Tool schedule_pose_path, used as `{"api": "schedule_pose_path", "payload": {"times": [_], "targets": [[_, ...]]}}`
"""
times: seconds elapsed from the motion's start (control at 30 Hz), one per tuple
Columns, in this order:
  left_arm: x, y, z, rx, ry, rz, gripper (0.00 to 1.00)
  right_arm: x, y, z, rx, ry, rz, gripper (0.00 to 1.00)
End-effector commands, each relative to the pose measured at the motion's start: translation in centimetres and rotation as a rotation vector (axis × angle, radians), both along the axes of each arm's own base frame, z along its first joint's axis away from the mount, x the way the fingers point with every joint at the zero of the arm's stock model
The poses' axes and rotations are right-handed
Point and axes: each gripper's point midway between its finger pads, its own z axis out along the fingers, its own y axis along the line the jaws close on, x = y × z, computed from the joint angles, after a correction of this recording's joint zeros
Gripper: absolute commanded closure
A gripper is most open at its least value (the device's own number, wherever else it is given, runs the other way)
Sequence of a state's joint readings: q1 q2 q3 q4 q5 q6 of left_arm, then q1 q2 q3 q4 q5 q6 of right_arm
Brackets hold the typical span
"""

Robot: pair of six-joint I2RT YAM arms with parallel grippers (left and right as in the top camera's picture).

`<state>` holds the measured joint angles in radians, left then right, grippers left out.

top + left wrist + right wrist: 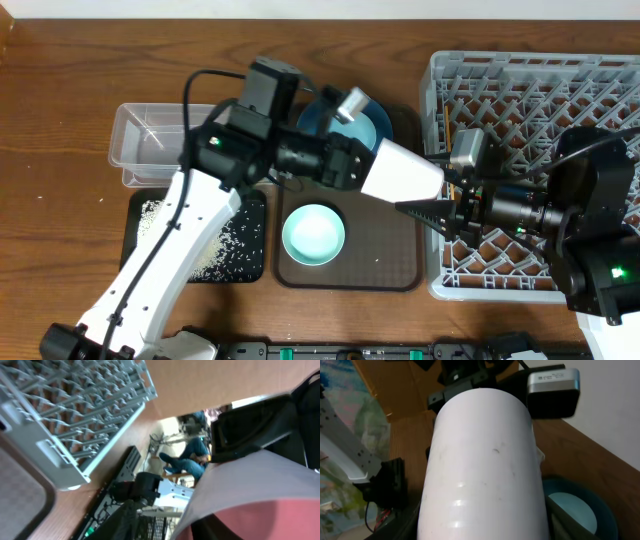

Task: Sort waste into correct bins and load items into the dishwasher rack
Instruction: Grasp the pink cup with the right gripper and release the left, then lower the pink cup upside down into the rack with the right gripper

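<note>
Cup (400, 172): held sideways over the table's middle, near the rack (600, 70) at the right edge. Left gripper (350, 165) clenched on one end; right gripper (440, 205) at the other (closure cannot be told). Secure right's grip before left releases.

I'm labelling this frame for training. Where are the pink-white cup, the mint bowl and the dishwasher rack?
pink-white cup (402, 172), overhead view, on its white side wall.
mint bowl (313, 233), overhead view, on its inner bottom.
dishwasher rack (530, 62), overhead view, on its far rim.
</note>
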<state>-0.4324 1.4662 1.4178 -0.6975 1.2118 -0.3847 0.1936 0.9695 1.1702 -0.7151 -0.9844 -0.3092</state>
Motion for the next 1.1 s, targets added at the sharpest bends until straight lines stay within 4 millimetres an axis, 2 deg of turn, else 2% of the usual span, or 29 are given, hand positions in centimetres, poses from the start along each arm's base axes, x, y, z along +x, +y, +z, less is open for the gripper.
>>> {"api": "schedule_pose_path", "payload": {"times": [0.0, 0.07, 0.13, 0.2, 0.23, 0.37, 0.5, 0.63, 0.87, 1.07], "targets": [[3.5, 2.4, -1.0, 0.066, -0.043, 0.146, 0.52, 0.1, -0.1, 0.1, 0.008, 0.038, -0.021, 0.61], [5.6, 4.3, -1.7, 0.108, -0.056, 0.239, 0.42, 1.3, -0.9, -0.8, -0.021, 0.090, -0.122, 0.61], [7.1, 5.8, -2.1, 0.138, -0.064, 0.310, 0.31, 3.0, -2.5, -2.2, -0.078, 0.139, -0.280, 0.61], [8.3, 7.3, -2.5, 0.165, -0.070, 0.370, 0.27, 4.9, -4.9, -3.7, -0.141, 0.189, -0.478, 0.60], [8.6, 7.7, -2.5, 0.170, -0.071, 0.386, 0.19, 5.7, -6.3, -4.3, -0.170, 0.209, -0.577, 0.60], [9.5, 9.0, -2.9, 0.196, -0.076, 0.439, 0.14, 7.7, -12.0, -5.9, -0.260, 0.250, -0.953, 0.60], [10.0, 9.4, -3.2, 0.222, -0.084, 0.464, 0.12, 8.7, -15.3, -6.6, -0.308, 0.257, -1.158, 0.61], [10.0, 9.4, -3.2, 0.223, -0.084, 0.465, 0.09, 10.0, -15.9, -8.0, -0.355, 0.284, -1.199, 0.61], [10.0, 9.4, -3.2, 0.223, -0.084, 0.465, 0.09, 13.6, -15.1, -10.9, -0.394, 0.321, -1.193, 0.60], [10.0, 9.4, -3.2, 0.223, -0.084, 0.465, 0.08, 15.9, -14.7, -13.0, -0.417, 0.343, -1.190, 0.59]]}}
